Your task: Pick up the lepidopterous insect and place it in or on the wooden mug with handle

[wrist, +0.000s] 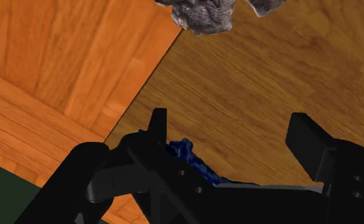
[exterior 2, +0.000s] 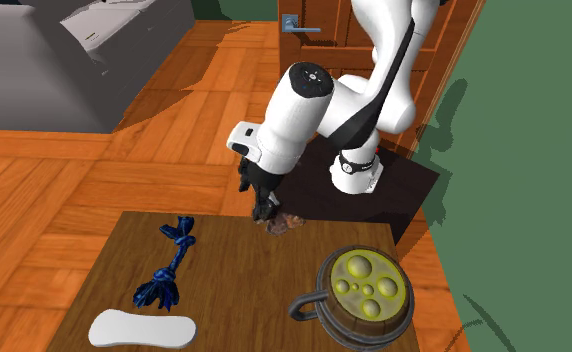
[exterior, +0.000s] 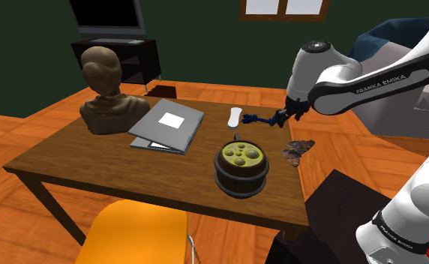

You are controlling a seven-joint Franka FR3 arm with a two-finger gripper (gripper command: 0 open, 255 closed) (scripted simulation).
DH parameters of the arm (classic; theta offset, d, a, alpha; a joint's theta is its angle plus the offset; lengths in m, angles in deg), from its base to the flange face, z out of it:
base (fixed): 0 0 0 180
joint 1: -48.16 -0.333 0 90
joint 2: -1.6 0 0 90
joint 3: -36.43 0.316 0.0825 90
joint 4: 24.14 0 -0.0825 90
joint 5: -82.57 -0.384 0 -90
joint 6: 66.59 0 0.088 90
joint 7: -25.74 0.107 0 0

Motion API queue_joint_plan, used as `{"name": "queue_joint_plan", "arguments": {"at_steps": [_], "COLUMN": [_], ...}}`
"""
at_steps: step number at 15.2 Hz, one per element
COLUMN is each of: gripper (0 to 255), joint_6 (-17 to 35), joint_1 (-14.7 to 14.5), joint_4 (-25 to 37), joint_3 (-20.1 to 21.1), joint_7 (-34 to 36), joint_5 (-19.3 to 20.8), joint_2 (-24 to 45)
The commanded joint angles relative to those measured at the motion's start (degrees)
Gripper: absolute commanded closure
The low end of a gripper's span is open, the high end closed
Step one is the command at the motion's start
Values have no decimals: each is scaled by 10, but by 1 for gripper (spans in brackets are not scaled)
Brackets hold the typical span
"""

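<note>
Hovering low over the brown table (exterior: 93, 161), my gripper (wrist: 231, 127) has its two fingers apart, with nothing between them. The grey-brown moth (exterior: 298, 150) lies flat near the table's edge, just ahead of my fingers. The dark mug (exterior: 241, 169) with a yellow-green top stands near the moth, not touching it.

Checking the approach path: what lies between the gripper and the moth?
Nothing: in the wrist view, only bare table shows between the open gripper and the moth.
</note>
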Motion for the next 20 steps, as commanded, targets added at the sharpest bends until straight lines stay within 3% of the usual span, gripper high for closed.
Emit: {"name": "queue_joint_plan", "arguments": {"at_steps": [1, 10, 17, 20], "gripper": [0, 0, 0, 0], "joint_6": [11, 61, 143, 150], "joint_1": [-7, -66, -67, -67], "joint_4": [-27, -162, -176, -177], "joint_3": [-13, -76, -78, -78], "joint_7": [2, 15, 15, 15], "joint_5": [-32, -200, -200, -200], "joint_2": [-7, -53, 15, 21]}}
